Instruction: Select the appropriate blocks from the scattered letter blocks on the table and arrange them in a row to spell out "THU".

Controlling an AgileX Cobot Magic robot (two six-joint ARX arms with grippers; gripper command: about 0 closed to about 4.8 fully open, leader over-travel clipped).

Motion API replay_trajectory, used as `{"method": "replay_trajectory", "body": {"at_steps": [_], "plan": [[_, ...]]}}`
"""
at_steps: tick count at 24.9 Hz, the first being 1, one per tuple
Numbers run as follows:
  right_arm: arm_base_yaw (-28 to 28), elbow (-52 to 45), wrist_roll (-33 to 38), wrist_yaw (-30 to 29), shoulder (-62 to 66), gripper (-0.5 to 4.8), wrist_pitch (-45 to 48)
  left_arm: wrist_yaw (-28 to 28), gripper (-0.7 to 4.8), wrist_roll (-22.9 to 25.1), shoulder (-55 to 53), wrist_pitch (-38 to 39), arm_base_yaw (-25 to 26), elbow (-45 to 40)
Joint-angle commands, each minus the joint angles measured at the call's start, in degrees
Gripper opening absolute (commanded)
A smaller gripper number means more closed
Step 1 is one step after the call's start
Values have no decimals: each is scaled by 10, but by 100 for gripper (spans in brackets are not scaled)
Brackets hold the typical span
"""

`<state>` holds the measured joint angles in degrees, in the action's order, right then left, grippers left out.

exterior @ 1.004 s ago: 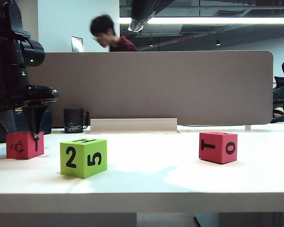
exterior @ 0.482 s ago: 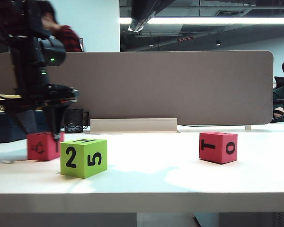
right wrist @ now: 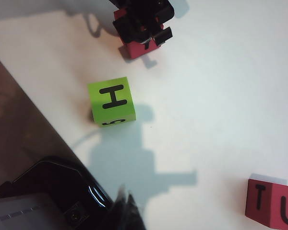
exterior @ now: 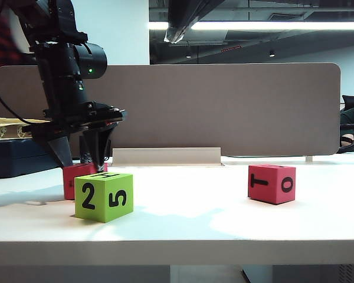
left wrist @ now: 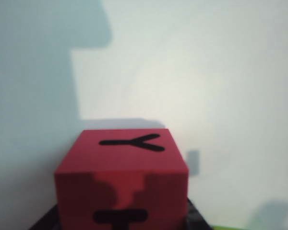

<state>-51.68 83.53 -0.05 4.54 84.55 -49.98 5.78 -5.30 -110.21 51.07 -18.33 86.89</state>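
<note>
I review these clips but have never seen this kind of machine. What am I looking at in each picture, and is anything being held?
It is a robot with two arms, each ending in a two-finger pincer. The front picture sees the white table from its edge. Two others come from cameras on the wrists. Three blocks lie there: a green block with H on top, a red block to the right, and another red block, which the left pincer holds behind the green one. The right pincer is shut, empty, above the table.
</note>
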Motion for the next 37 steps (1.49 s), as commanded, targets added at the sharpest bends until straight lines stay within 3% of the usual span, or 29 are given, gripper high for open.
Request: {"method": "replay_trajectory", "body": {"at_steps": [1,12,15,20,24,27,37], "plan": [[-1,4,0,1,-3,-5,5,26,268,-21,1,-9,-1,0],[-1,4,0,1,-3,-5,5,26,290,-20,1,-15,-2,0],[-1,4,0,1,-3,-5,5,26,348,-20,1,-20,-2,0],[-1,4,0,1,-3,-5,5,26,356,-16,1,-23,-2,0],[-1,4,0,1,-3,-5,4,26,479,-6,4,-19,-2,1],[-1,4,0,1,-3,-5,4,17,479,9,11,-16,-1,12],[0,4,0,3,-3,-5,-6,-20,479,48,18,148,-2,126]]}}
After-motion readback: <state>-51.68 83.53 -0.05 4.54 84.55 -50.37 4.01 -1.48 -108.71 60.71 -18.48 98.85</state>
